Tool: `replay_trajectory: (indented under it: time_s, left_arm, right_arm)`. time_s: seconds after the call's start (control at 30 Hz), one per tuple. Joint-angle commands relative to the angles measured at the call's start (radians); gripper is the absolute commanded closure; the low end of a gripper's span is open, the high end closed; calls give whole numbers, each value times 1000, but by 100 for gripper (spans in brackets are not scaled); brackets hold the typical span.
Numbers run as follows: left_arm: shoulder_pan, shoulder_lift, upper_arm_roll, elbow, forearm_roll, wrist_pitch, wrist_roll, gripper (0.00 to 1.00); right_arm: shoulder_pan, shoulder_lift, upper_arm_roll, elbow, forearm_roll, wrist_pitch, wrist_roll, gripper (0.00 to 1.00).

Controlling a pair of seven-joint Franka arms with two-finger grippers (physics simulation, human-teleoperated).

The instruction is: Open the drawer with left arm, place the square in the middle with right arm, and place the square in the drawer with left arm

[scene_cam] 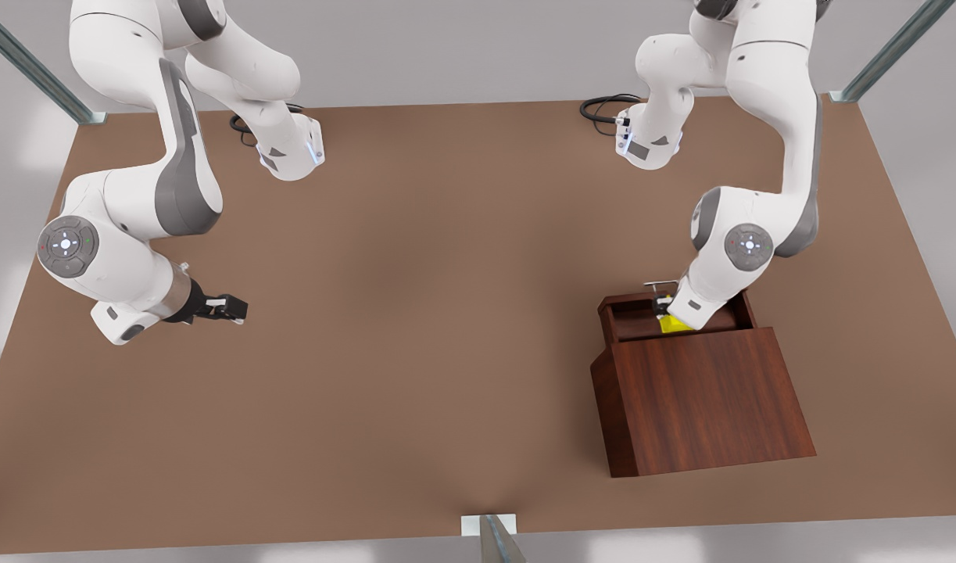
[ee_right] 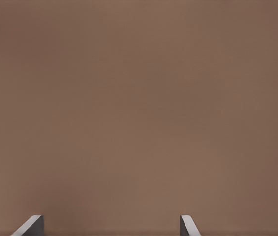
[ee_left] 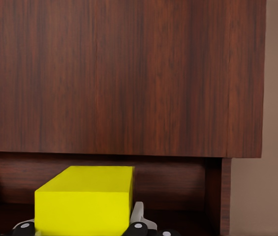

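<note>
Inside the open reddish-brown wooden drawer (scene_cam: 642, 314) | small yellow cube (ee_left: 84, 199) is being held by left gripper (ee_left: 82, 230) jaws, closed on opposite faces | judged light, rigid, smooth | right gripper (scene_cam: 229, 306) is waiting over brown desk (scene_cam: 415, 313), jaws apart, empty

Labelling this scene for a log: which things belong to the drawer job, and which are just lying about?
Job:
- yellow cube, held in the left gripper inside the open drawer
- right gripper, open, waiting above the table

Lying about:
- black cables at the arm bases
</note>
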Motion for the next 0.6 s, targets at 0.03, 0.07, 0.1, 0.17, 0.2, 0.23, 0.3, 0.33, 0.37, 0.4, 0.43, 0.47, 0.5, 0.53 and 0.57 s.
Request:
replay_trajectory:
  time_s: [0.03,0.07,0.1,0.17,0.2,0.23,0.3,0.33,0.37,0.4,0.43,0.47,0.5,0.53,0.57]
  left_arm:
    - [-2,7,0,-3,-39,3,2,39]
    - [0,7,0,-14,-39,5,3,0]
    - [0,7,2,-16,-39,5,2,0]
    - [0,10,2,-16,-39,5,2,0]
    - [1,11,0,-16,-39,6,0,0]
    - [1,14,0,-16,-39,5,0,0]
    - [1,7,0,-14,-39,-7,-6,0]
    - [-2,-32,-11,30,-41,-59,-20,0]
    - [-13,-55,-46,157,-35,-237,6,0]
    - [-14,-52,-96,302,-26,-406,84,0]
    - [-16,-52,-116,420,17,-586,330,0]
    - [-17,-45,-115,477,14,-641,339,0]
    - [-19,-44,-112,491,19,-653,336,0]
    - [-17,-41,-112,492,19,-656,333,0]
    - [-17,-39,-112,492,21,-656,333,0]
  right_arm:
    - [0,0,0,0,0,0,-2,0]
    - [0,0,0,0,0,-2,0,0]
    - [0,0,0,0,0,-2,0,0]
    - [0,0,0,0,0,-2,-2,0]
    - [0,0,0,0,0,-2,-2,0]
    - [0,0,0,0,0,-2,-2,0]
    - [0,0,0,2,3,-2,-2,0]
    - [0,-2,0,2,6,-2,-2,0]
    - [0,-2,0,2,6,-3,-2,0]
    - [0,-2,0,2,6,-3,-2,0]
    - [0,-2,0,2,6,-3,-2,0]
    - [0,-2,0,2,6,-3,-2,0]
    - [0,-2,0,0,6,-3,-2,0]
    - [0,0,0,0,6,-3,-2,0]
    - [0,0,0,0,6,-3,-2,0]
